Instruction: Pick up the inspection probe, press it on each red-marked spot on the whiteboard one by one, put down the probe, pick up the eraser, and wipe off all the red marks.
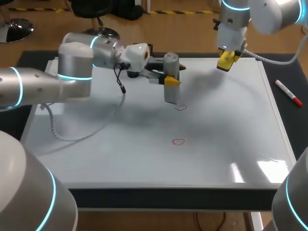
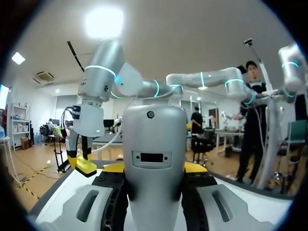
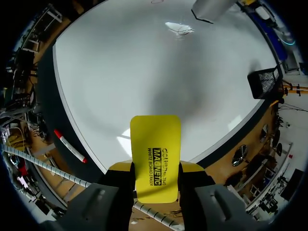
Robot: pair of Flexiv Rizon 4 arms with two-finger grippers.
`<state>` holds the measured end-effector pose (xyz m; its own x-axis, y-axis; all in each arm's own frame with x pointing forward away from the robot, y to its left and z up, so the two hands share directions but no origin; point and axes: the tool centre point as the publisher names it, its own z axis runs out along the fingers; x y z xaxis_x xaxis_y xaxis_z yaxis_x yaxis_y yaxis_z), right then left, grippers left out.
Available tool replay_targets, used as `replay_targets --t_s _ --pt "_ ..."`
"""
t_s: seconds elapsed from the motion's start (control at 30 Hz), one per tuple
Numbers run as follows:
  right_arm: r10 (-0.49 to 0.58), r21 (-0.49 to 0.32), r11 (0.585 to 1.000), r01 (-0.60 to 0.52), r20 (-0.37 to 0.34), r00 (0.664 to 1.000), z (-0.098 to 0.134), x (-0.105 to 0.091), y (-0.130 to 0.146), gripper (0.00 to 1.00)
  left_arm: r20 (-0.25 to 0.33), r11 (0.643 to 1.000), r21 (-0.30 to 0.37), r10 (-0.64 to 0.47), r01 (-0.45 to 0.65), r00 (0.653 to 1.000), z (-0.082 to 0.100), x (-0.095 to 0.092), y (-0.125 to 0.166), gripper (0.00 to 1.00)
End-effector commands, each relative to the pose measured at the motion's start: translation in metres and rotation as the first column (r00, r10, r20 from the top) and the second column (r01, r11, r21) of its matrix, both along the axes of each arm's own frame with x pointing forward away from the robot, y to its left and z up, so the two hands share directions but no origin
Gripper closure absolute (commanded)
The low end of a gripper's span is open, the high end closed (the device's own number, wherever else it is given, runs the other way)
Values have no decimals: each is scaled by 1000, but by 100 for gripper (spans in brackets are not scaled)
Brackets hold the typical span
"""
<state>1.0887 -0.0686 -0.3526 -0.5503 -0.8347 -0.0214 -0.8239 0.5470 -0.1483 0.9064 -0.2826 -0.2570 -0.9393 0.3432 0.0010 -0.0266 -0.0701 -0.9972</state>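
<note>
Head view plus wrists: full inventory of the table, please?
whiteboard: 1, white, covers most of the table
red marks: 2, red outlines, one just beside the probe's lower end, one nearer the front edge
inspection probe: 1, grey, upright over mid-board, in the left fingers
eraser: 1, yellow, over the board's far right corner, in the right fingers
marker: 1, white and red, on the dark table right of the board
cable: 1, white, trailing over the board's left
left fingers: yellow tips, shut on the probe
right fingers: yellow tips, shut on the eraser
</note>
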Motion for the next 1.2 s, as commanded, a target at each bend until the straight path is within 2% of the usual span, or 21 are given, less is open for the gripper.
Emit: replay_targets --t_s 0.03,0.8,1.2 --pt "1 -4 1000 -1 -1 1000 1 1 0 100 -4 997 -10 -71 71 997 -8 5 -14 100" --pt "1 -4 1000 -1 -1 1000 1 1 0 100 -56 991 -25 -133 131 990 -36 0 -33 100" --pt "1 -4 1000 -1 -1 1000 1 1 0 100 -62 989 -26 -144 142 988 -42 1 -35 100"
